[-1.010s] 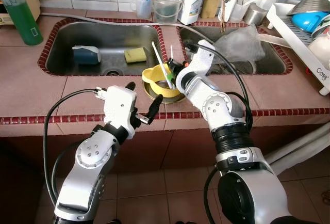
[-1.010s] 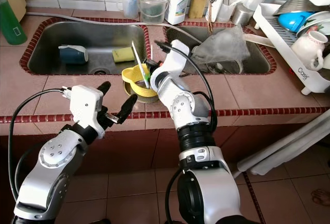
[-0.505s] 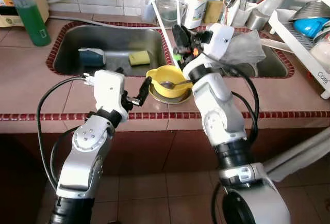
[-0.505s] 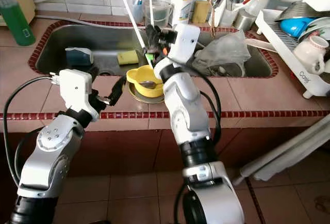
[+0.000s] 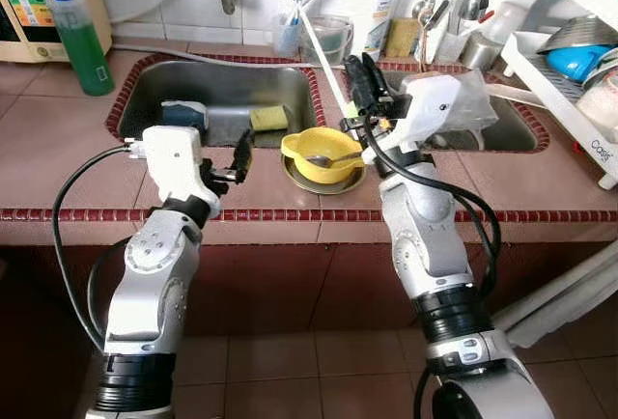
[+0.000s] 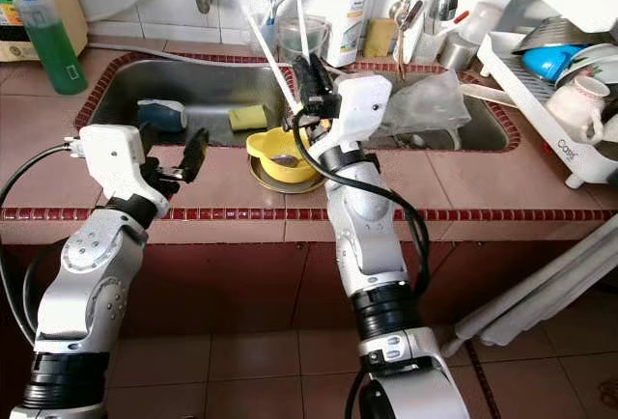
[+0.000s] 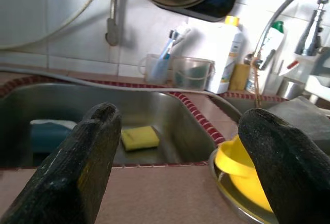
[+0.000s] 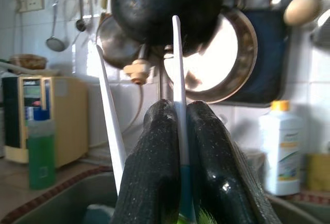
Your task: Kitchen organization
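- Compared with a second ago, the right gripper has lifted away from the yellow bowl and now sits higher, above the tiled divider between the two sinks. Its fingers are pressed together on two white chopsticks, which were inside the bowl in the earlier frame.
- The chopsticks now point up and back toward the wall; one splays out to the side.
- The left gripper has moved up and away from the bowl's left side. Its fingers are spread wide and hold nothing.
- The camera has also shifted, so more of the back wall shows.
- The bowl sits on a metal plate on the tiled counter, near the red-trimmed front edge, with bare counter to its left and right.
- A metal spoon rests in the bowl, handle pointing right.
- The left sink holds a yellow sponge and a blue object.
- The right sink holds crumpled clear plastic.
- A green soap bottle stands at the counter's far left.
- A white dish rack with dishes stands at the far right.
- A clear cup and a toothbrush holder stand by the wall.
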Tool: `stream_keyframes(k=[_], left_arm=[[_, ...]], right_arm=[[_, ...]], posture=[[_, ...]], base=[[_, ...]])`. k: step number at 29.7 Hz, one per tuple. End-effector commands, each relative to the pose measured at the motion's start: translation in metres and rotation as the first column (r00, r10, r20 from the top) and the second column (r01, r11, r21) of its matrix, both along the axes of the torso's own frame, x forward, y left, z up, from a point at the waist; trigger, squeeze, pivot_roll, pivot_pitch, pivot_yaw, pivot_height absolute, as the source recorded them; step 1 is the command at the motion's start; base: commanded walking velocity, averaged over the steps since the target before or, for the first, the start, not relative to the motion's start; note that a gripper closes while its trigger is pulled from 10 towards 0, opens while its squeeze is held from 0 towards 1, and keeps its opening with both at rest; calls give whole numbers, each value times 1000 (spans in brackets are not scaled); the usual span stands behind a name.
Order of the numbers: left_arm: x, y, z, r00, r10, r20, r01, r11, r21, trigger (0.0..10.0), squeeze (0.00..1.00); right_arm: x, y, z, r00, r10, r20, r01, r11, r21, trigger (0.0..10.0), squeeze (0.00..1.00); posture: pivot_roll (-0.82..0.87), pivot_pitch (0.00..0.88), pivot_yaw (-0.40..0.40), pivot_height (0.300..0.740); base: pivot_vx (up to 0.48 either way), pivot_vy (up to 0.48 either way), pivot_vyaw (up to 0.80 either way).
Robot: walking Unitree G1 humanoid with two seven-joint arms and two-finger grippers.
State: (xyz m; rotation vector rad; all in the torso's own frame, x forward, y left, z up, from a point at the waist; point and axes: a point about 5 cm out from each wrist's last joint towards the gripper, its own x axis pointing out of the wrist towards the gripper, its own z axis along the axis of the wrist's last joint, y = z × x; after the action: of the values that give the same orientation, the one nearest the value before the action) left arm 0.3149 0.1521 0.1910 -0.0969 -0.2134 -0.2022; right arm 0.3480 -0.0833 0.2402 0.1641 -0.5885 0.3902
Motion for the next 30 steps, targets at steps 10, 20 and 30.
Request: stream_keyframes(k=[10,20,30], left_arm=[[3,6,2,999,26,46,-28,999,42,10000,0],[10,9,1,1000,26,14,-26,1000,7,10000,0],[12,7,-3,1000,15,-6,-15,1000,10,10000,0]], right_arm=[[-4,-18,-5,997,-65,33,67,997,-46,10000,0],[-5,-25,-10,995,-95,26,97,993,-68,10000,0],[-8,-27,-14,996,-89,16,90,993,-71,10000,0]], posture=[[-37,0,-31,740],[-51,0,-28,740],[-49,0,-21,740]], base=[[0,0,0],[80,0,0],[293,0,0]])
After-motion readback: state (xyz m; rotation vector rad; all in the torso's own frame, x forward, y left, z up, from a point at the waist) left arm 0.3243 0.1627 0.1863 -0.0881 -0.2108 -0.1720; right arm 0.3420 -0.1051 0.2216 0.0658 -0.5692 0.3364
